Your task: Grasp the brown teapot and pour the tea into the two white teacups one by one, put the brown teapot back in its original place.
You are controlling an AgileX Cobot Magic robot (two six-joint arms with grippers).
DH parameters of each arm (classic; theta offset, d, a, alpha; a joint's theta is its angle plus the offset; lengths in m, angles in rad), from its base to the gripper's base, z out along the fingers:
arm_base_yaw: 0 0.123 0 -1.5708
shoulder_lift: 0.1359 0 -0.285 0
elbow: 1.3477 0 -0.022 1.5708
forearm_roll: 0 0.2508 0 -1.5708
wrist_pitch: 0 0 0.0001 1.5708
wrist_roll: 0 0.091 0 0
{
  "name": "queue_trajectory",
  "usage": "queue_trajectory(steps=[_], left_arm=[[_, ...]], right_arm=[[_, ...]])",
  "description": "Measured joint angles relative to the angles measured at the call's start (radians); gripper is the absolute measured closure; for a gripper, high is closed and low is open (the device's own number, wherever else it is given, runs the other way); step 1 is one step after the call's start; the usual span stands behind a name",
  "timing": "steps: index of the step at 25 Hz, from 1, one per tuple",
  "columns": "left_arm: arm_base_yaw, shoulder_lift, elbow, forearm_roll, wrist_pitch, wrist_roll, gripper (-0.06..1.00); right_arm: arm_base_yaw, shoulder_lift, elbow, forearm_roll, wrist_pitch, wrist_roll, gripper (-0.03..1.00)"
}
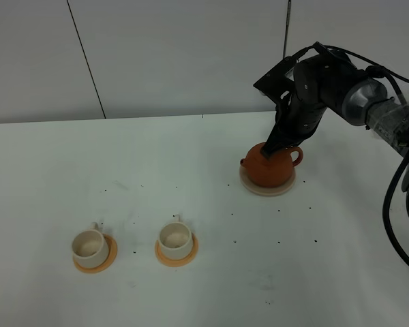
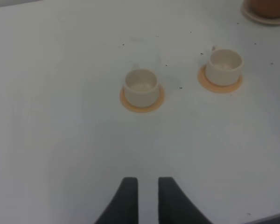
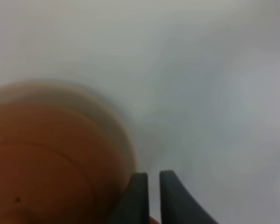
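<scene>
The squat brown teapot (image 1: 271, 170) is sitting upright on the beige disc coaster (image 1: 266, 190) right of centre, while one white teacup (image 1: 88, 245) and another white teacup (image 1: 174, 237) are standing apart at lower left.

The high camera overlooked the whole desk (image 1: 191, 204). The left wrist camera watched the seven-o'clock teacups (image 2: 140, 87) (image 2: 225, 66) from afar; the right wrist camera sat blurringly close to the two-o'clock teapot (image 3: 46, 163).

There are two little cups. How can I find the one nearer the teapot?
On the white table, find the brown teapot under the black robot arm. Two white cups sit on orange coasters in front; yours is the right-hand cup, closer to the teapot.
</scene>
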Motion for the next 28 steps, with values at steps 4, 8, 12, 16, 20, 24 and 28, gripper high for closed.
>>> queue_trajectory(steps=[4,8,12,16,20,24,28], left_arm=[[0.000,0.000,0.000,0.000,0.000,0.000,0.77],[0.000,0.000,0.000,0.000,0.000,0.000,0.77],[0.000,0.000,0.000,0.000,0.000,0.000,0.77],[0.000,0.000,0.000,0.000,0.000,0.000,0.77],[0.000,0.000,0.000,0.000,0.000,0.000,0.77],[0.000,0.000,0.000,0.000,0.000,0.000,0.77],[0.000,0.000,0.000,0.000,0.000,0.000,0.77]], right_arm=[[0.000,0.000,0.000,-0.001,0.016,0.011,0.92],[0.000,0.000,-0.001,-0.001,0.029,0.014,0.92],[-0.001,0.000,-0.001,-0.002,0.037,0.019,0.92],[-0.001,0.000,-0.001,-0.003,0.039,0.030,0.92],[-0.001,0.000,-0.001,-0.003,0.045,0.034,0.92],[-0.001,0.000,-0.001,-0.003,0.048,0.036,0.92],[-0.001,0.000,-0.001,-0.003,0.043,0.036,0.92]])
